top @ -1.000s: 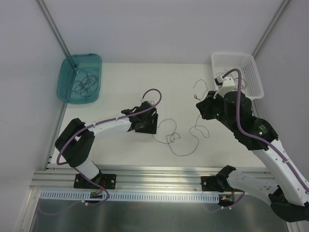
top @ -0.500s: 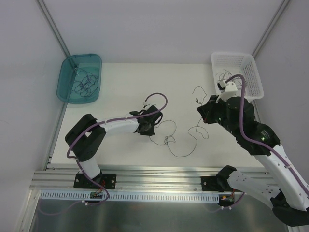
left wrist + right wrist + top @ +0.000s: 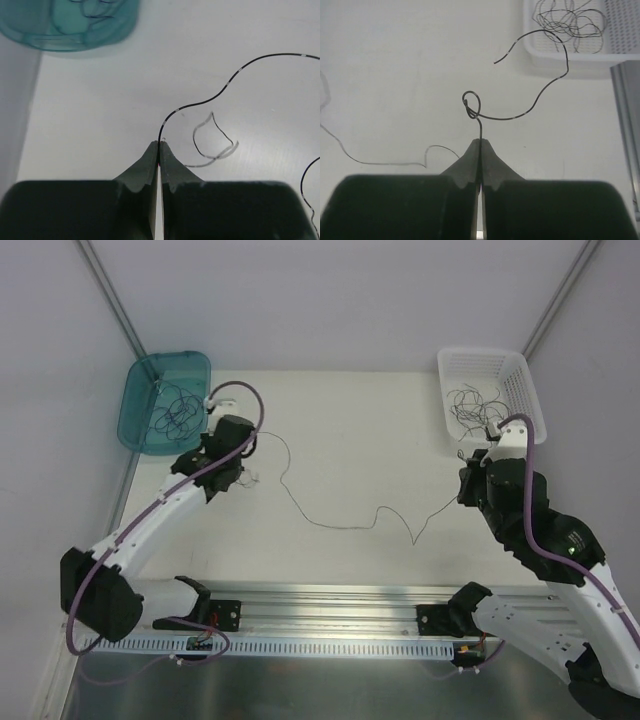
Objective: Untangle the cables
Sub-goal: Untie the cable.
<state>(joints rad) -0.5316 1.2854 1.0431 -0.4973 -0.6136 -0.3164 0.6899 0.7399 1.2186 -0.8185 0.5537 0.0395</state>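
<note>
Two pincers, both clamped on thin dark wire. The left pincer (image 3: pixel 159 144) has its jaws pressed together, and the end of a strand (image 3: pixel 340 527) is nipped at the very tips. From there the strand climbs away in a soft S across the desk (image 3: pixel 350 440). Seen from above, it sags in a long, shallow line across the middle of the desk, dips to a small V, then rises toward the right pincer (image 3: pixel 479 142). That pincer's jaws are together too, gripping wire at the tips. Just above them the wire twists into a small loop (image 3: pixel 468 114), then arcs off toward the basket (image 3: pixel 530 390) — whether this is the same unbroken strand I cannot tell. A short curl (image 3: pixel 224 134) lies on the desk just beside the left pincer, apart from it. More cables (image 3: pixel 178 410) sit tangled in the teal bin (image 3: pixel 165 358) at the far left corner, and another tangle (image 3: pixel 475 405) lies in the white basket at the far right.
</note>
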